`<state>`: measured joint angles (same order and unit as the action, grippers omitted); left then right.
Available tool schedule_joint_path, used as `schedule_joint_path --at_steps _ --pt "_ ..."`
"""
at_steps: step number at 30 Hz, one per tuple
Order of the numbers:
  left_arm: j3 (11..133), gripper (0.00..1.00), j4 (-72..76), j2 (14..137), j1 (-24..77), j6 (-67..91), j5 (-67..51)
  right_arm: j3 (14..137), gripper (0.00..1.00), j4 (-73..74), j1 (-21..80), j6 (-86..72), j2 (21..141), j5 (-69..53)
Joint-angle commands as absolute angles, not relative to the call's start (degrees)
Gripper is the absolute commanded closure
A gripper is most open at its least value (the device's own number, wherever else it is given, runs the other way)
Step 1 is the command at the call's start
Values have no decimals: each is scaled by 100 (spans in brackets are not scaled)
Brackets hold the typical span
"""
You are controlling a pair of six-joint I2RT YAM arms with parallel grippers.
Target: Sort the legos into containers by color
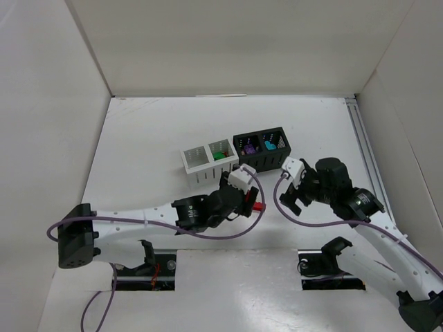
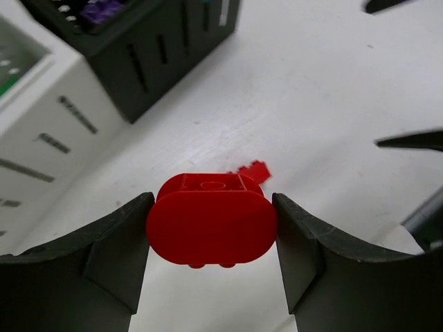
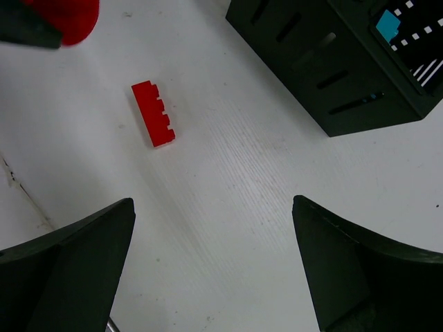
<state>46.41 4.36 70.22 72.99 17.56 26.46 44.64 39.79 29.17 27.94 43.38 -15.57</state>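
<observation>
My left gripper (image 2: 212,225) is shut on a rounded red lego (image 2: 211,220) and holds it above the table, just in front of the bins (image 1: 255,203). A second red lego (image 3: 153,114) lies flat on the table below it, also showing in the left wrist view (image 2: 253,169). My right gripper (image 3: 213,207) is open and empty over bare table, right of that brick (image 1: 291,196). The black container (image 1: 261,148) holds purple (image 1: 247,146) and teal (image 1: 270,145) legos. The white container (image 1: 208,161) holds a green lego (image 1: 220,155) in its right cell.
The two bins stand side by side at mid table, the black one close to both grippers (image 3: 332,62). White walls enclose the table on the left, back and right. A rail (image 1: 365,149) runs along the right edge.
</observation>
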Motion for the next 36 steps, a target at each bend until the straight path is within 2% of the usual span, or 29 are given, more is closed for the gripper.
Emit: schedule_joint_path --at_steps 1,4,10,14,18,23,26,29,31,36 --pt "5175 61 -164 6978 7006 2169 3866 4545 0 3718 2883 2962 4219 -1811" --pt "5396 61 -641 6979 6400 2531 4104 4482 0 3665 2883 3014 4166 -1811" --pt "5791 63 -1045 6979 4733 3005 3358 4430 0 3665 2883 3015 4166 -1626" --pt "5968 61 -1178 7110 3966 3216 2980 4430 0 3613 2883 3076 4288 -1556" --pt "6029 53 -1230 7233 3779 3147 2866 4430 0 3612 2883 3199 4403 -1424" --pt "6082 52 -1301 7549 3779 3146 2865 4246 0 3489 2883 3304 4562 -1432" --pt "6082 47 -1415 7716 3779 3225 2926 4175 0 3340 2883 3506 4772 -1617" --pt "6082 39 -1485 7778 3779 3357 2988 4044 0 3208 2883 3665 4939 -1924" --pt "6082 30 -1556 7778 3779 3357 2988 3982 0 3068 2883 3726 5019 -2030" --pt "6029 18 -1608 7717 3779 3410 2927 3876 0 2804 3102 3779 5343 -2083"
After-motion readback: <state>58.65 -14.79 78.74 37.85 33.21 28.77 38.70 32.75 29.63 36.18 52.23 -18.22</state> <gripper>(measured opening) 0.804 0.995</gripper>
